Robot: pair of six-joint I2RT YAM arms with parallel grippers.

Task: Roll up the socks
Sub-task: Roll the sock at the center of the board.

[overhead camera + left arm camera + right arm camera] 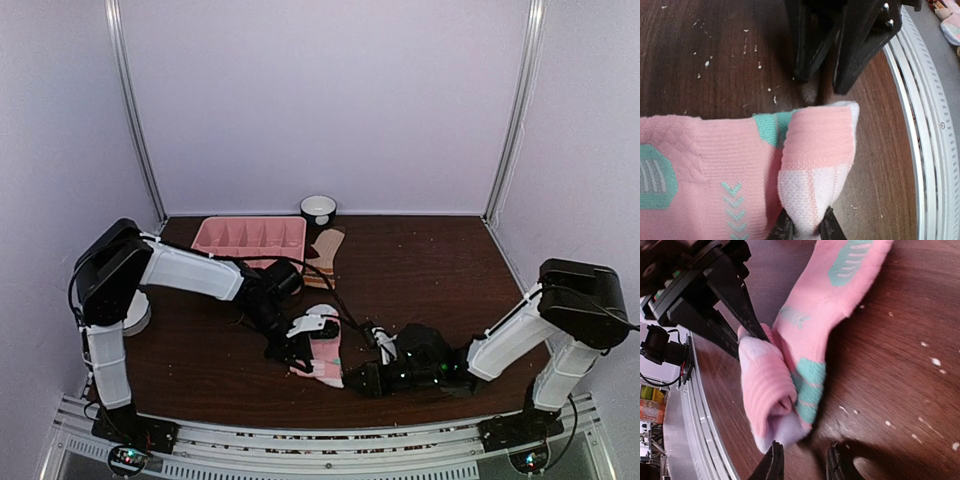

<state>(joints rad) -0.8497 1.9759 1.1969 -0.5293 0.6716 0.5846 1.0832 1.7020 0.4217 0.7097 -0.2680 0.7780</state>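
Observation:
The pink sock (323,357) with teal and white patches lies flat near the table's front, its near end folded over. In the left wrist view the folded white-and-pink end (815,165) is pinched between my left gripper's (806,231) fingertips. My left gripper (297,343) sits at the sock's left side. My right gripper (360,379) is at the sock's right edge. In the right wrist view it is open (805,465) and empty, just short of the folded end (767,390). The tan striped sock (326,254) lies flat farther back.
A pink divided tray (250,237) stands at the back left beside the tan sock. A small white bowl (318,208) sits at the back wall. A white round object (136,312) is by the left arm. The metal rail (330,440) runs along the front edge.

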